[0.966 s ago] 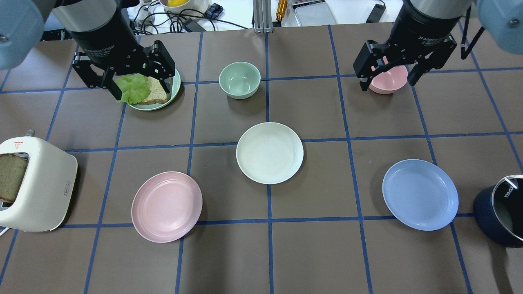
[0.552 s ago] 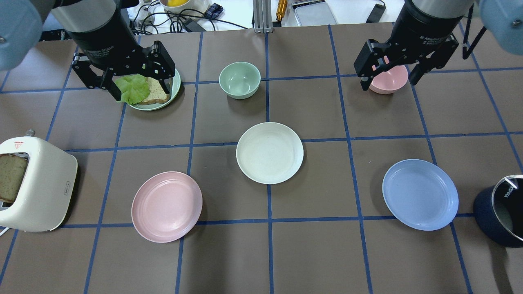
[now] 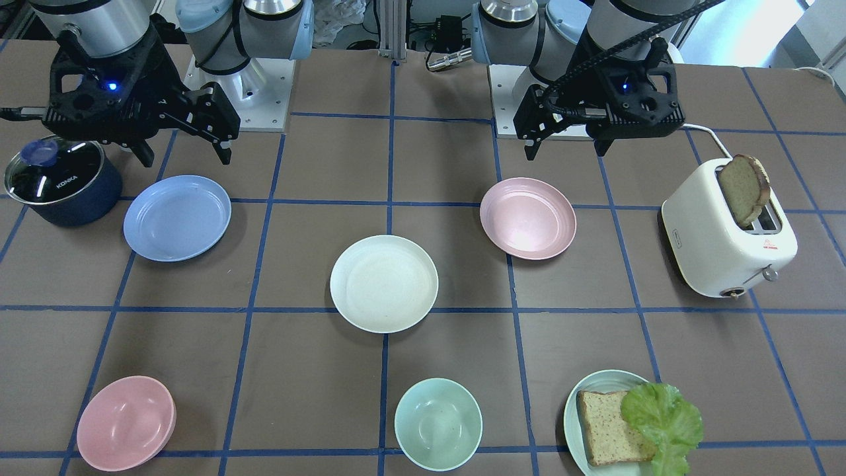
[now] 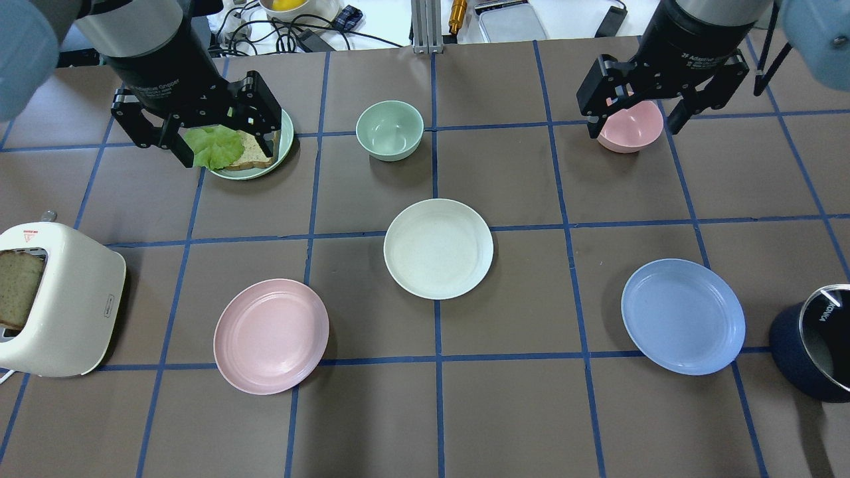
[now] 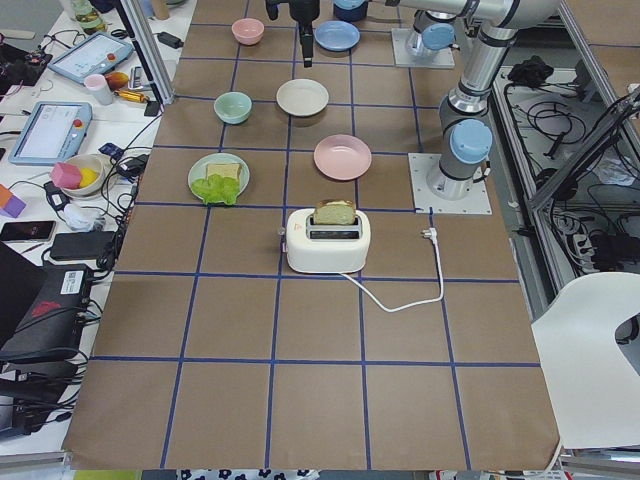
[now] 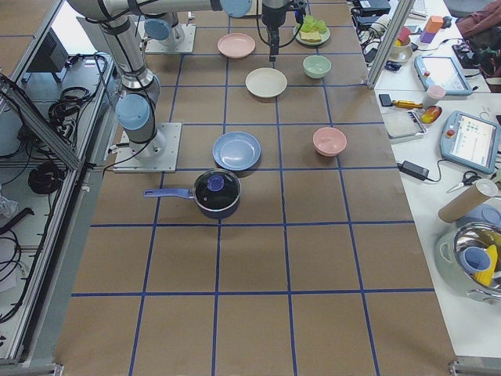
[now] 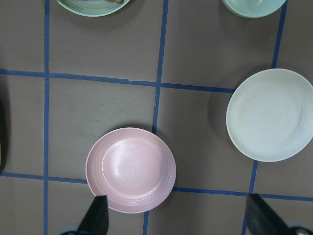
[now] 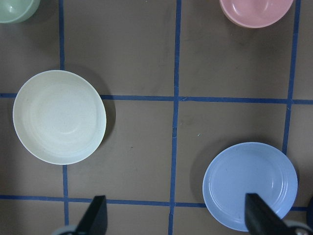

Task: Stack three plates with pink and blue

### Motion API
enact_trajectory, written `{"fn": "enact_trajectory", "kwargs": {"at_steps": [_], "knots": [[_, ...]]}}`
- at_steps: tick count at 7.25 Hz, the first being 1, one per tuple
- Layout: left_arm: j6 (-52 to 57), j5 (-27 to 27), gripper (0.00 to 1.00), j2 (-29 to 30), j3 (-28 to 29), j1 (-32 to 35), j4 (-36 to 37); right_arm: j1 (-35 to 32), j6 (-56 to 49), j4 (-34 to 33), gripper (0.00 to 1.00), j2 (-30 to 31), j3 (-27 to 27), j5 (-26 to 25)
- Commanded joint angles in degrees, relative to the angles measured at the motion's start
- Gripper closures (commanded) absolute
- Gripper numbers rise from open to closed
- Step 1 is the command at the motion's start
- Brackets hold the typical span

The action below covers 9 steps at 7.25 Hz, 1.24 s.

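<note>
matt, faintly speckled cream plate (image 4: 438,249), pink plate (image 4: 271,336) and blue plate (image 4: 682,317); glossy white toaster (image 4: 73,305); shiny glass pot lid (image 3: 53,170).

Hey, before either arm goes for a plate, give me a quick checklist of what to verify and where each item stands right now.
1. Left gripper open, empty: ok.
2. Right gripper open, empty: ok.
3. Pink plate flat, nothing on it: ok.
4. Blue plate flat, nothing on it, apart from the pot beside it: ok.
5. Cream plate in the middle bare, ready to take a stack: ok.
6. Plates stacked: not ok, all three lie apart.
</note>
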State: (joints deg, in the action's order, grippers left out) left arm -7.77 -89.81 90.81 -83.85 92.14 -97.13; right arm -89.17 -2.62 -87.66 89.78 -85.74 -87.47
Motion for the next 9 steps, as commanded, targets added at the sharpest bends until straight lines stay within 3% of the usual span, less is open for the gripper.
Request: {"fn": "enact_trajectory", "kwargs": {"at_steps": [1,3,5,6,9], "knots": [[0.03,-0.01,0.00,-0.02,-0.18,0.05,0.01,0.31,-0.19,0.02,0.00,-0.39,0.91,-0.59],[0.03,-0.01,0.00,-0.02,-0.18,0.05,0.01,1.10,-0.01,0.29,0.00,-2.06,1.79,4.11],[0.03,-0.01,0.00,-0.02,-0.35,0.05,0.01,1.19,0.16,-0.49,0.00,-1.98,1.37,0.31],[0.03,-0.01,0.00,-0.28,-0.35,0.05,-0.07,1.72,-0.28,-4.07,0.00,-1.98,1.45,-2.76],[0.21,0.60,0.00,2.00,-1.22,-0.12,-0.24,10.39,-8.26,-2.87,0.00,-2.42,-2.39,-2.18]]}}
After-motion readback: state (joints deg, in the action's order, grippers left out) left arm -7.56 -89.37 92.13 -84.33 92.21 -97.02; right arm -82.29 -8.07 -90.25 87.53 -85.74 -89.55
